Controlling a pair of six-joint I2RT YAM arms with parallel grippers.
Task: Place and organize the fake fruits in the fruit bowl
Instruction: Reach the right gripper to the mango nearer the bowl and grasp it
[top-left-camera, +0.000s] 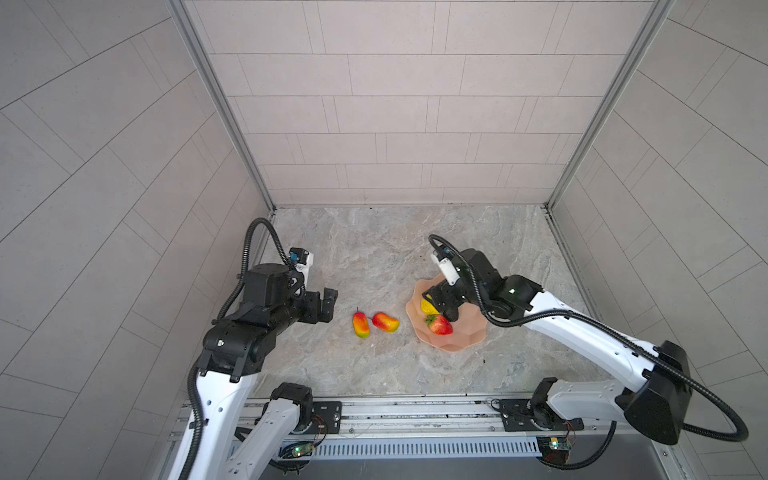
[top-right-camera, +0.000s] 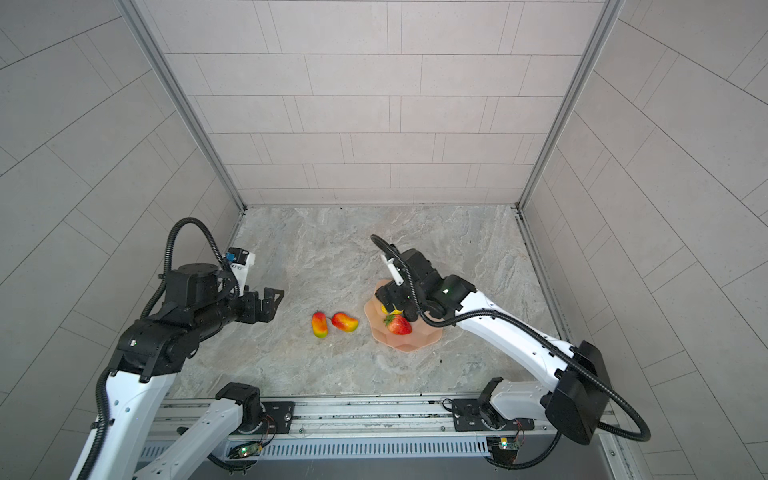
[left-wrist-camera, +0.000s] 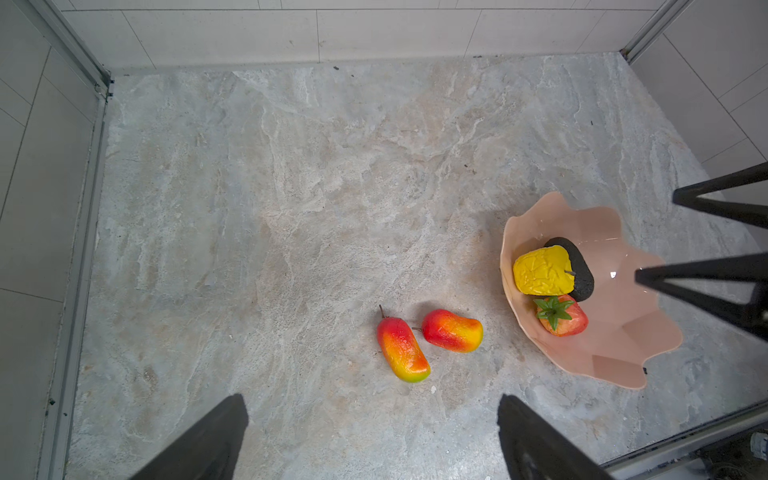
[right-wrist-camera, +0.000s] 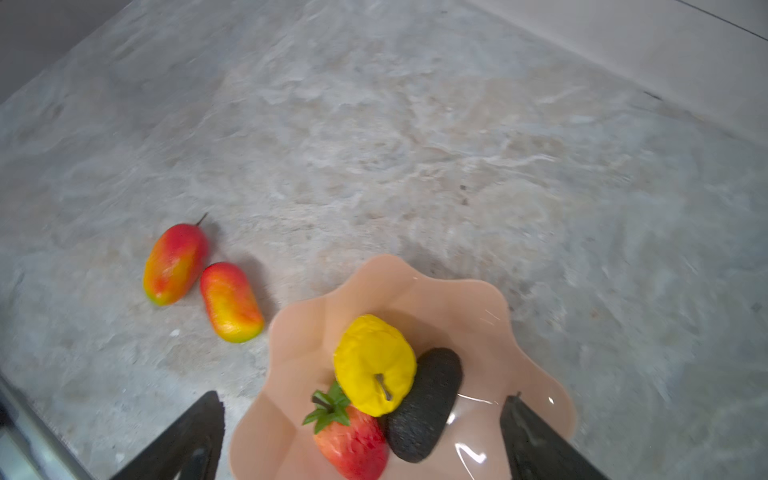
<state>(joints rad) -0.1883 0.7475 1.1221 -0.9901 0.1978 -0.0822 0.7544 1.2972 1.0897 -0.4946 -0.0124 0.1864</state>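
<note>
Avocado (right-wrist-camera: 424, 407) in fruit bowl (right-wrist-camera: 478, 332) | beneath right hand (right-wrist-camera: 361, 400) | hand spread wide (holding nothing)

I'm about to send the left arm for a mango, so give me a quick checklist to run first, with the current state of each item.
1. Right gripper empty: jaws wide apart, gripping nothing. Ok.
2. Left gripper open and empty. Ok.
3. Yellow fruit, avocado and strawberry lie inside the bowl. Ok.
4. Mangoes free to grasp: both lie on the table beside the bowl, nothing on top. Ok.
5. Gap between the mangoes wide enough for a finger: they lie very close. Cannot tell.
6. Space above the bowl free for a drop: the right gripper hangs over it. Not ok.
</note>
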